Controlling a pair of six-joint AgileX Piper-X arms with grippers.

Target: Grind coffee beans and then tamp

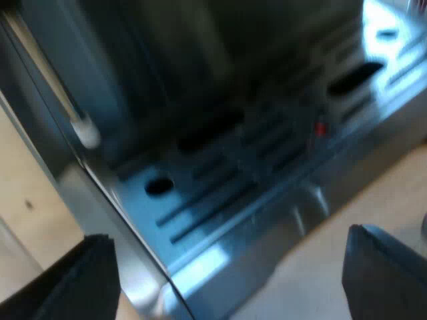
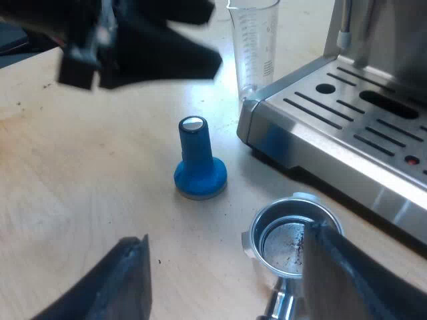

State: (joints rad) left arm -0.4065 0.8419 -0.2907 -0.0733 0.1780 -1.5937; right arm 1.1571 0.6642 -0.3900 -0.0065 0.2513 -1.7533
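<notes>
My right gripper (image 2: 223,283) gapes at the holder (image 2: 280,237) on the pale wooden table (image 2: 80,180). My left gripper (image 1: 230,287), also apart, faces the drip tray (image 1: 220,187).

L gripper (image 1: 227,233): 2 black fingers (image 1: 73,280), matte, thick wedge shapes w/ flat inner faces, dull grey sheen along edges. R gripper (image 2: 227,233): same build, black fingers (image 2: 107,287), blunt squared tips, one face charcoal-grey in the light. In R wrist view the L gripper (image 2: 153,47) looks black, angular, w/ small pale patch.

Blue tamper (image 2: 199,175), silver-capped — steel espresso machine (image 2: 347,110) with dark slots — pale wood-grain table (image 2: 80,173).
</notes>
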